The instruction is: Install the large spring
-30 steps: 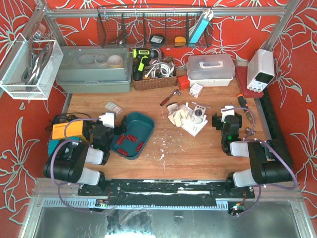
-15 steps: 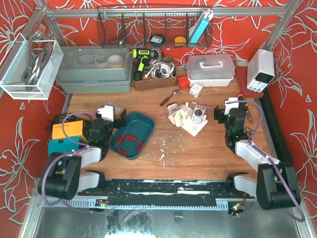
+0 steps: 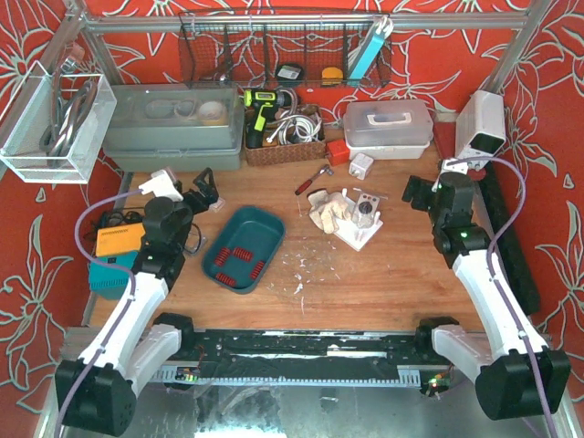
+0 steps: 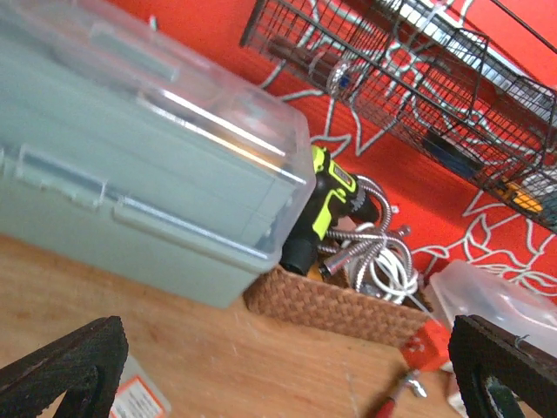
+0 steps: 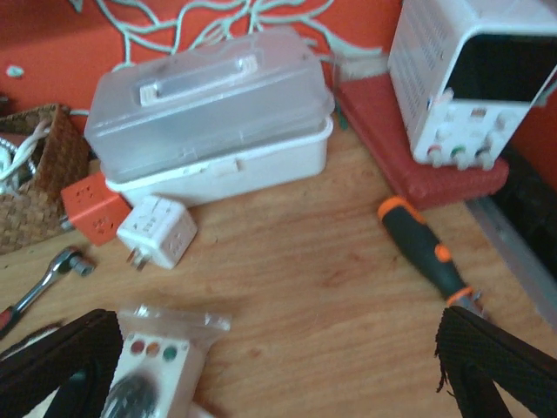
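Note:
A teal tray [image 3: 262, 226] left of the table's middle holds several small red springs [image 3: 240, 253]; I cannot tell which is the large one. A white device [image 3: 363, 217] in a clear bag lies beside white gloves at centre right; its corner shows in the right wrist view [image 5: 148, 370]. My left gripper [image 3: 208, 192] is open and empty, raised above the table behind the tray, and faces the back bins [image 4: 278, 374]. My right gripper [image 3: 416, 193] is open and empty to the right of the device [image 5: 274, 366].
A grey-green lidded bin [image 4: 130, 165], a wicker basket [image 4: 339, 305] with a drill and hoses, and a white case [image 5: 213, 113] line the back. A power supply [image 5: 474, 78], a screwdriver [image 5: 426, 248], a white plug adapter [image 5: 157, 231], a ratchet [image 3: 312, 178] and orange and teal boxes [image 3: 119, 242] are nearby.
Both arms have unfolded from their low rest pose and risen almost straight up above the table. Both grippers stay open and empty.

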